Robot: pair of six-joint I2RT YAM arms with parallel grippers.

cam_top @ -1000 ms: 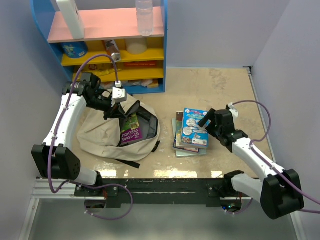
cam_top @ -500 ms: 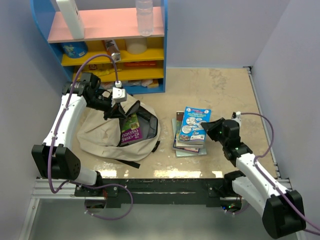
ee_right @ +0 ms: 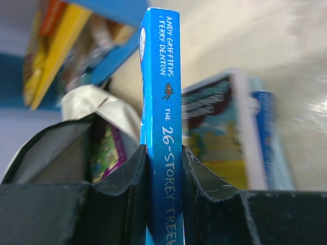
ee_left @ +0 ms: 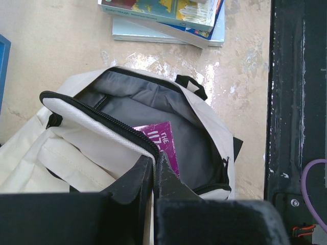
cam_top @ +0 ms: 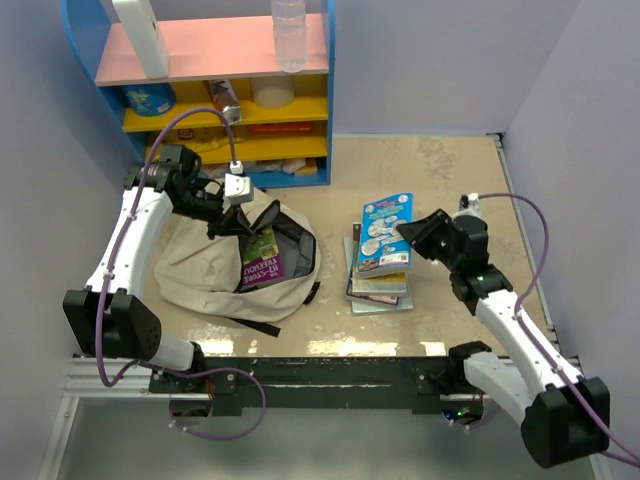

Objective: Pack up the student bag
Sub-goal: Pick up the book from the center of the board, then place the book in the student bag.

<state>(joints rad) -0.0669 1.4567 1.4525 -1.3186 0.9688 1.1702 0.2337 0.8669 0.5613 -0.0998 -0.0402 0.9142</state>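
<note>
Beige bag [cam_top: 195, 270], overhead: lying at the left of the table [cam_top: 440, 170], mouth facing the book pile [cam_top: 378, 290]; a purple book [cam_top: 262, 268] is sitting inside, so you are partway through packing.
Right claw [cam_top: 411, 240], overhead: clamping the blue book [cam_top: 385, 230], holding it tilted above the pile; next you are laying it back on the pile.
Left claw [ee_left: 153, 171], left wrist: pinched together on the zipper rim [ee_left: 97, 120], holding the mouth open; room is showing beside the purple book.
Blue book, right wrist: its spine is standing upright between both fingers, the bag's mouth lying beyond; you are needing to clear the rim.
</note>
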